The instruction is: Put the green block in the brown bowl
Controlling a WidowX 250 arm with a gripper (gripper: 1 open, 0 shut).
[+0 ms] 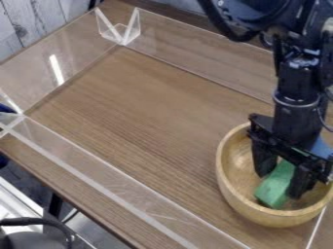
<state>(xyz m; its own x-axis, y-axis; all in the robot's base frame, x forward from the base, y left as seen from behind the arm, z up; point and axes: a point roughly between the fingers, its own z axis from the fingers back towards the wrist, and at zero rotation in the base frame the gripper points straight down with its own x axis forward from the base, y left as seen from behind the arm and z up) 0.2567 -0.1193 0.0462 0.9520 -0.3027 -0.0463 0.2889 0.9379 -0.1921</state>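
Single overhead-angled view of a wood-grain desk (130, 117) bounded by low clear acrylic walls (78, 160), with a small clear bracket (119, 26) standing at the far edge.

Brown bowl (232, 185) seated at the near right corner of the desk, upright, thick rim visible on the left and front; right portion cut off by the picture edge and partly masked by the arm.

Green block (277, 184) located inside the brown bowl, toward its right half, held tilted between the fingers – lower end toward the bowl floor, upper end up between the dark fingers. Only the lower part of the block visible; the upper end hidden behind the fingers.

End effector (289, 167) pointing almost straight down into the bowl from a black arm (297, 68) entering from the upper right. Fingers (264, 160) closed on either side of the block – gap between the fingers filled by the block. Firm clamp on the block evident.

Block held within the bowl's rim, not on the desk surface
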